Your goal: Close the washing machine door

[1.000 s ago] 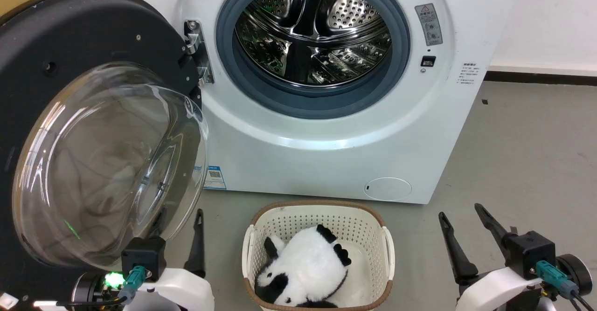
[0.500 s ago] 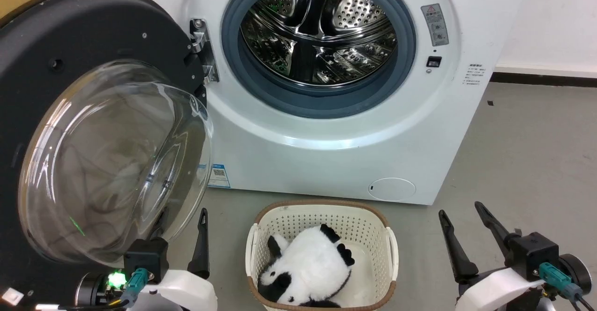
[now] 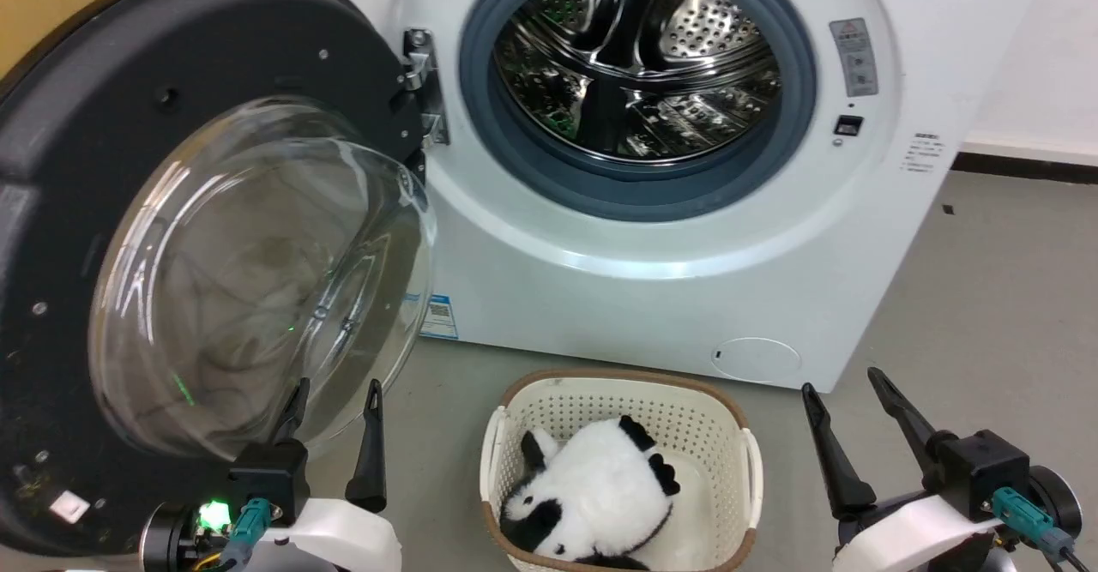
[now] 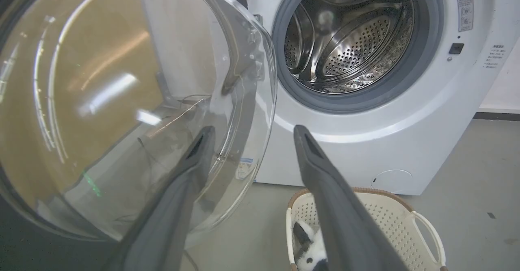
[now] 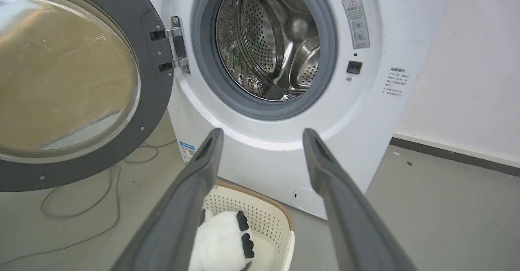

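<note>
Head view, door: the washing machine door (image 3: pixel 240 255) stands swung wide open, up and to the left of the left tool (image 3: pixel 336 388), with its glass bulge (image 3: pixel 257 298) facing the robot.
Head view, left tool: fingers spread, gripping nothing. The left finger overlaps the lower edge of the glass; whether they touch cannot be told.
Head view, right tool: the right tool (image 3: pixel 841 381) is likewise spread and empty, well apart from the door, with a laundry basket (image 3: pixel 600 405) between the two tools.
Head view, hinge: the hinge (image 3: pixel 422 83) sits at the door's right edge, up and right of the left tool, just beside the open drum (image 3: pixel 639 66) of the washing machine (image 3: pixel 652 280).
Left wrist view, door: the glass lies just left of and ahead of the fingers; the drum is ahead to the right.
Right wrist view, door: it lies well off to the upper left of the fingers.
Coming move, judged: the left arm is nearer. The door turns about its upright hinge line, rightward toward the drum, so the push likely starts at its far left rim.
</note>
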Controlling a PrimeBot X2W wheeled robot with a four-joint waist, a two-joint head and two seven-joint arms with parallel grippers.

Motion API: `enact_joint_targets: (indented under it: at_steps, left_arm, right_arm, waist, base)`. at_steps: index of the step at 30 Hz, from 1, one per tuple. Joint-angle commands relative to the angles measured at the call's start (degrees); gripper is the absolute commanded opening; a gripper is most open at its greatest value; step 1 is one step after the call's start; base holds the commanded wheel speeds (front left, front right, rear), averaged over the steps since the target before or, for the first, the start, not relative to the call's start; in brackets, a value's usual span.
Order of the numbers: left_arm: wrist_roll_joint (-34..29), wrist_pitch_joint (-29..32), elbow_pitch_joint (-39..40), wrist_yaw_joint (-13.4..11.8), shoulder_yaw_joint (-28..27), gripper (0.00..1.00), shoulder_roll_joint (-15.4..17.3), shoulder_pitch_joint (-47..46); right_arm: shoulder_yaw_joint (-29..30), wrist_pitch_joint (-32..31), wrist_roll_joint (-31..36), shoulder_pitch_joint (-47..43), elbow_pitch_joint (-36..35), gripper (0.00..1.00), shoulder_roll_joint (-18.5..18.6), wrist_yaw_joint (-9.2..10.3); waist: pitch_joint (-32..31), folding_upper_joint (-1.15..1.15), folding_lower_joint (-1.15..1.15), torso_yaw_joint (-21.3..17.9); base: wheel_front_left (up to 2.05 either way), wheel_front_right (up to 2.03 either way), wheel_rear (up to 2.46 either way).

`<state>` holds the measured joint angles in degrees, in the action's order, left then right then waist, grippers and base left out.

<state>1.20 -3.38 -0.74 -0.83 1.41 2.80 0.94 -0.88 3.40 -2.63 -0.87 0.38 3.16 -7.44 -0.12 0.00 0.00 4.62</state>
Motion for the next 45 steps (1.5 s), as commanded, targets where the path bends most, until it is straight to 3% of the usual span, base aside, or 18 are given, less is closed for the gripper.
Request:
enact_joint_targets:
  at_steps: [1, 12, 45]
  left_arm:
    - [0.24, -0.56, -0.10, -0.21, 0.18, 1.00, 0.08, 0.28]
    - [0.46, -2.11, 0.07, -0.92, 0.48, 1.00, 0.28, 0.90]
    - [1.99, -6.07, 4.54, -4.71, -0.97, 1.00, 0.17, 4.32]
  right_arm:
    - [-0.21, 0.54, -0.71, -0.11, -0.22, 1.00, -0.07, -0.01]
    - [-1.75, 2.10, -1.71, -0.38, 0.01, 1.00, -0.10, -0.02]
    - [-9.94, 6.05, -5.94, 5.18, 3.56, 1.00, 1.57, -0.03]
  waist:
    - [0.00, 0.00, 0.00, 0.53]
    - [-0.58, 0.00, 0.00, 5.91]
    - [0.71, 0.00, 0.00, 14.73]
  base:
    - [0.00, 0.00, 0.00]
    - [0.00, 0.00, 0.00]
    - [0.00, 0.00, 0.00]
